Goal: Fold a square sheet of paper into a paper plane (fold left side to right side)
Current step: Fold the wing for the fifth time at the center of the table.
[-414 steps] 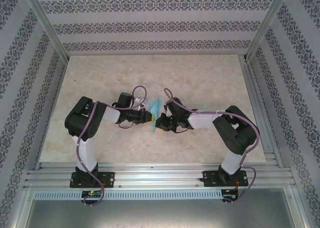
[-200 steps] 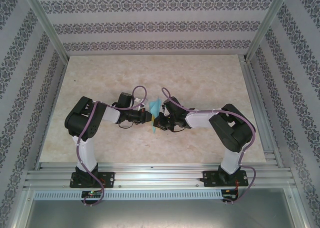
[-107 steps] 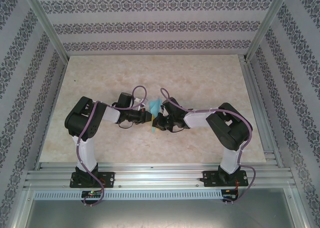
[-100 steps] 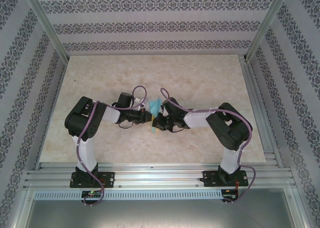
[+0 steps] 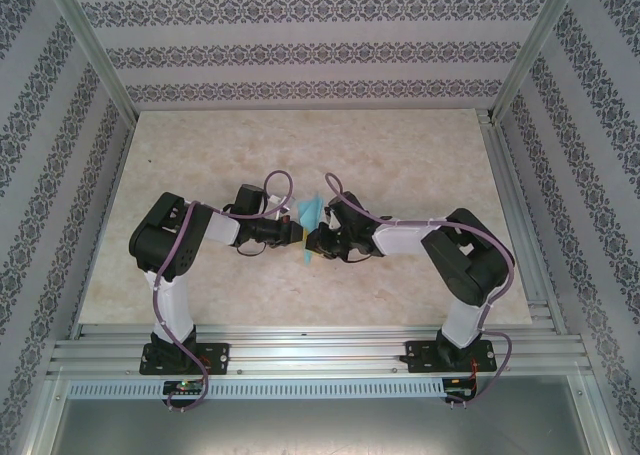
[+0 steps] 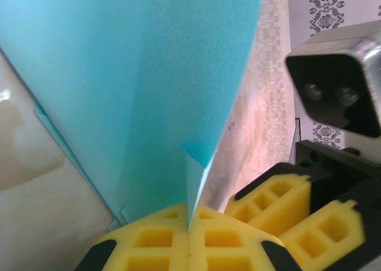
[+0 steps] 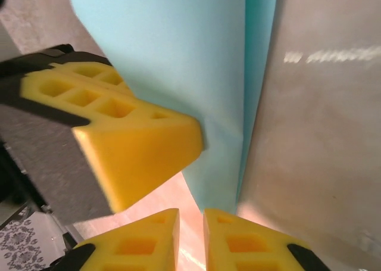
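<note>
The light-blue square sheet of paper (image 5: 312,219) is folded into a pointed paper plane shape and stands on edge above the table's middle. My left gripper (image 5: 298,233) is shut on its lower edge; in the left wrist view the paper (image 6: 137,92) rises straight out of the closed yellow pads of the left gripper (image 6: 189,230). My right gripper (image 5: 314,241) faces it from the right. In the right wrist view the right gripper (image 7: 191,223) stands open by a narrow gap, with the paper (image 7: 178,62) just beyond its tips and nothing between them.
The beige marble-patterned table (image 5: 400,155) lies under both arms. Aluminium rails (image 5: 320,350) run along the near edge and the right side. Patterned walls enclose the back and sides. The two grippers sit very close, the left one's yellow finger (image 7: 137,143) near the right one's tips.
My right gripper's jaws have parted a little and let go of the paper, and the right arm has drawn back slightly. The left gripper stays shut on the paper.
</note>
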`<move>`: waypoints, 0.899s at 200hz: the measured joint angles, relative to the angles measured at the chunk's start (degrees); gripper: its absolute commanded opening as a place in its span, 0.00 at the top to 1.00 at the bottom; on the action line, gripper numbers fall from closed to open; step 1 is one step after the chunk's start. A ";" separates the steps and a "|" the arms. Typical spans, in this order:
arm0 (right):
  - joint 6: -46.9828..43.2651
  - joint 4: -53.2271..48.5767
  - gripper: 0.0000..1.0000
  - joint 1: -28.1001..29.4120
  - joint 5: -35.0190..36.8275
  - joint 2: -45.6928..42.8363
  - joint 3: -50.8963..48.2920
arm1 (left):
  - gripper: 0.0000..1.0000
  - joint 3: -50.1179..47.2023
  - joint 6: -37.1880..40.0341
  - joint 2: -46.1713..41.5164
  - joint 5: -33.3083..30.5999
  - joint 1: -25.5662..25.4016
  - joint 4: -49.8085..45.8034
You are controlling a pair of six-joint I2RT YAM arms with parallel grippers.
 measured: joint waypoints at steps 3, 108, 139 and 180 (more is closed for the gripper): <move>-0.13 -0.15 0.79 -0.31 -0.02 -0.33 -0.07 | 1.00 0.00 0.02 0.00 0.02 0.07 0.00; -6.58 -5.55 0.70 -10.29 2.23 7.87 16.46 | 1.00 0.00 0.42 -0.02 0.24 0.33 -0.02; -6.21 -4.46 0.68 -10.29 2.08 12.09 18.78 | 1.00 -0.02 0.44 -0.04 0.22 0.33 -0.04; -4.31 -1.90 0.62 -10.29 0.98 13.75 18.40 | 1.00 -0.04 0.61 -0.09 0.20 0.35 -0.04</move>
